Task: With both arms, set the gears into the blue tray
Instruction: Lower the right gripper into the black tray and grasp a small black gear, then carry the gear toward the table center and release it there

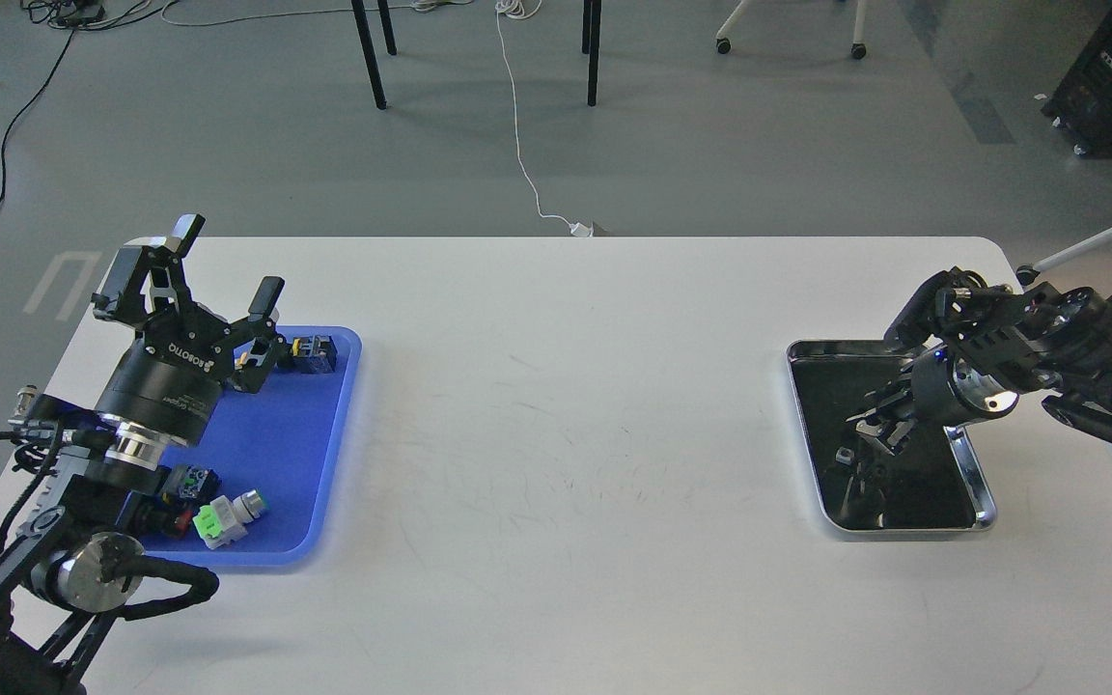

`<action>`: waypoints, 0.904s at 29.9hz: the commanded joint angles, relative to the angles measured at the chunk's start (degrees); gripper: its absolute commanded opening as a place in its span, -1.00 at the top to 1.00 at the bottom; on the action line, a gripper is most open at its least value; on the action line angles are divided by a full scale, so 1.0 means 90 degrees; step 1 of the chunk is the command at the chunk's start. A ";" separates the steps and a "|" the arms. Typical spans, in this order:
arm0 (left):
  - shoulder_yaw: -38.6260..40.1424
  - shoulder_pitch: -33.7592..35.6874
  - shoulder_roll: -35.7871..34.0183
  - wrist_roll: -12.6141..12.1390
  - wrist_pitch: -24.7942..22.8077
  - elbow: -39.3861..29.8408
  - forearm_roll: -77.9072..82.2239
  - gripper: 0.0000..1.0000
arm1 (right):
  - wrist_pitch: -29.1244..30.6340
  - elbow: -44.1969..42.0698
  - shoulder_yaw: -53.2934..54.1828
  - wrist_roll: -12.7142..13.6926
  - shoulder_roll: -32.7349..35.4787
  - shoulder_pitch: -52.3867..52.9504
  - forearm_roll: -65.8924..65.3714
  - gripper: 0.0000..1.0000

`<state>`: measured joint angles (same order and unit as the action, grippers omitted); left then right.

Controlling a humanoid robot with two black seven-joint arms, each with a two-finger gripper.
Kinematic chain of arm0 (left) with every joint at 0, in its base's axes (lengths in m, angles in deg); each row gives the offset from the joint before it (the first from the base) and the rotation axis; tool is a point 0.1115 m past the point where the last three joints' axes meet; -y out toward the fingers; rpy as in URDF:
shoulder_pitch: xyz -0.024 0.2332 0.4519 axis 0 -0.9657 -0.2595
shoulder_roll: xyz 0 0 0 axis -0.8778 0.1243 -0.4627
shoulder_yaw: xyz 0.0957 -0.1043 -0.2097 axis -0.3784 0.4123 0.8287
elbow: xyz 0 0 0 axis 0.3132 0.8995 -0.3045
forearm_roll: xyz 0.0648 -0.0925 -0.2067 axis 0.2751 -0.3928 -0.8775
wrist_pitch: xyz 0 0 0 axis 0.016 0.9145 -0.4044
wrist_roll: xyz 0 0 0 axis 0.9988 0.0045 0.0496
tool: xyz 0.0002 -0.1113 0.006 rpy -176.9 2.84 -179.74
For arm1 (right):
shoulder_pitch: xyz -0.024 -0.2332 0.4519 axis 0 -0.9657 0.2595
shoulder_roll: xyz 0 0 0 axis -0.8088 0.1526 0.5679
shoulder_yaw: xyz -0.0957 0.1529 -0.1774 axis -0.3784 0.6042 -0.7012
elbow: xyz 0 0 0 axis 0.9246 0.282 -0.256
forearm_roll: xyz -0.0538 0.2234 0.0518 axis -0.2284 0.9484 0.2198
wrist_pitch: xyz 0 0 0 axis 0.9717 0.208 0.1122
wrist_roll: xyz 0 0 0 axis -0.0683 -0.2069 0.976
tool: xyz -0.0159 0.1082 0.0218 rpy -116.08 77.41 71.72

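Note:
The blue tray (pixel 281 439) lies at the table's left side. My left gripper (pixel 228 264) hangs open above its far-left corner with nothing between its fingers. My right gripper (pixel 876 427) points down-left into the silver metal tray (pixel 983 502) on the right, close to its glossy black floor. Its fingers are partly closed. A tiny grey piece (pixel 844 455) shows on the floor just left of the fingertips. I cannot tell whether it is a gear or a reflection. No gear shows clearly anywhere.
Three button switches sit in the blue tray: one (pixel 315 352) at the far edge, a dark one (pixel 191 481) with red and a white-and-green one (pixel 228 516) near the front-left. The white table (pixel 566 434) spans between the trays. Chair legs and cables lie on the floor beyond.

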<state>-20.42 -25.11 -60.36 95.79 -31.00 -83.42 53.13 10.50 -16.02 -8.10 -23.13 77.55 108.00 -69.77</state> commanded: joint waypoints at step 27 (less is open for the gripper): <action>0.0008 0.0010 0.0005 -0.0003 -0.0003 0.0005 0.0000 -0.97 | -0.0053 0.1285 0.0035 0.0002 0.0078 0.1484 0.0712 0.74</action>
<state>-20.34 -25.02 -60.32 95.77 -31.02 -83.40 53.13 9.75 -8.35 -7.65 -23.13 78.23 117.28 -64.56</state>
